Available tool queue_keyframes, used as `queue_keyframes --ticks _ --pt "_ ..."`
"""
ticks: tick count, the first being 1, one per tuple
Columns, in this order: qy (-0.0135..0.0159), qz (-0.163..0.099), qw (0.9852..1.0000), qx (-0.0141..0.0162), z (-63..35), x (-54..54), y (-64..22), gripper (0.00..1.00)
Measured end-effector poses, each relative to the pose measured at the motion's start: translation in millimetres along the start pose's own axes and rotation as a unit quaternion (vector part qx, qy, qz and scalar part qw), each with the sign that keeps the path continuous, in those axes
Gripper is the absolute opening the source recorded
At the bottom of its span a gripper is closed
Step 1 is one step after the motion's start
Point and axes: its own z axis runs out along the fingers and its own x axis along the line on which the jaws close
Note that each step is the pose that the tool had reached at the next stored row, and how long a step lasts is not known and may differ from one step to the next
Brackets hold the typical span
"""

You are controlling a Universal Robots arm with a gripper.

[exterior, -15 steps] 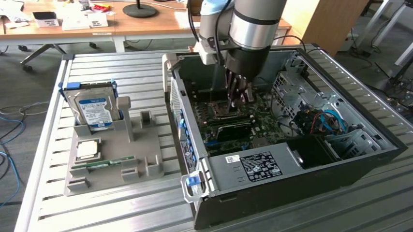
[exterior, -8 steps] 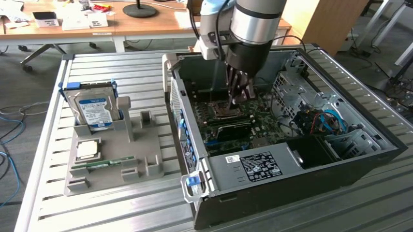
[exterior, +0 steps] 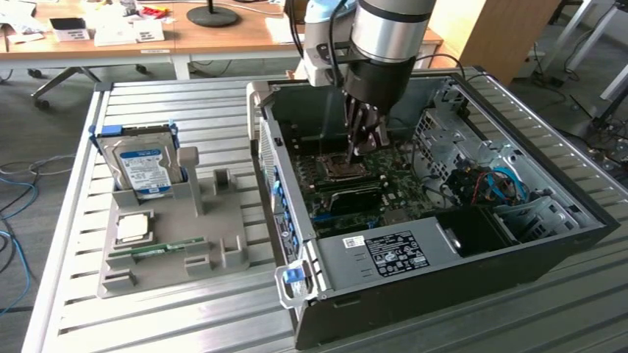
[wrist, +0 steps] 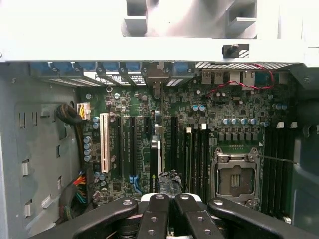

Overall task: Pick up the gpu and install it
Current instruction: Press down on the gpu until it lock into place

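From the exterior view's left I'm passing the parts tray (exterior: pixel 167 250) with the blue-labelled hard drive (exterior: pixel 143 168) upright in its slot and the green RAM stick (exterior: pixel 162 250) lying low, then the open computer case (exterior: pixel 393 257) where my arm is reaching in. My gripper (exterior: pixel 363 143) is pinched shut low over the motherboard (wrist: pixel 199 129). The gpu (exterior: pixel 348 200) sits edge-on in a slot just below my fingertips (seated, I'd judge), so I read the closed jaws as pressing it home, not carrying it.
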Motion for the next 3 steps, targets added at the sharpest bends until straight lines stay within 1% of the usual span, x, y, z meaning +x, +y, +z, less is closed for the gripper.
queue_keyframes --ticks 3 --pt "0.0000 0.000 1.0000 0.0000 0.0 0.0 0.0 0.11"
